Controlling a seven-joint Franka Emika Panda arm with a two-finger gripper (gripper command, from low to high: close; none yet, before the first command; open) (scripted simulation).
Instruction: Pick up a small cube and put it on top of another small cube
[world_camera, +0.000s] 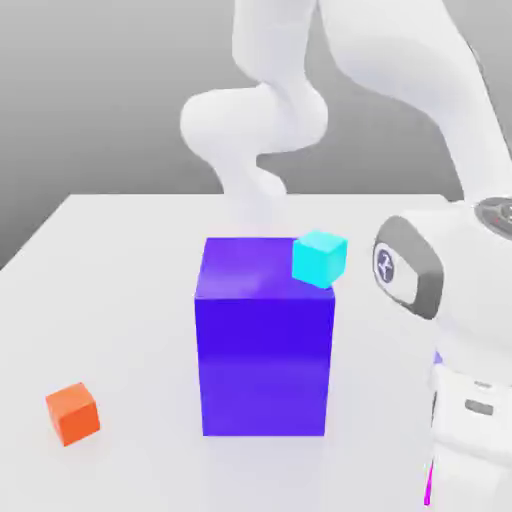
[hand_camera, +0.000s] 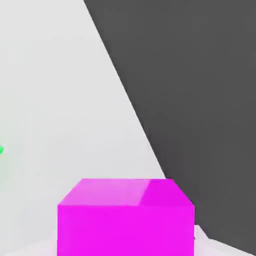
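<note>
Gripper holds the magenta cube (it sits close under the hand), so pickup seems done; next, carrying it onto another small cube.

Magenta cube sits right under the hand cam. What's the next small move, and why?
Probably carry the magenta cube over to another small cube, since it is already gripped. The hand view has it close and roughly centered, held between the fingers above the table. In the exterior view the orange cube and cyan cube sit apart and untouched, so no small cube is stacked on another yet.
</note>
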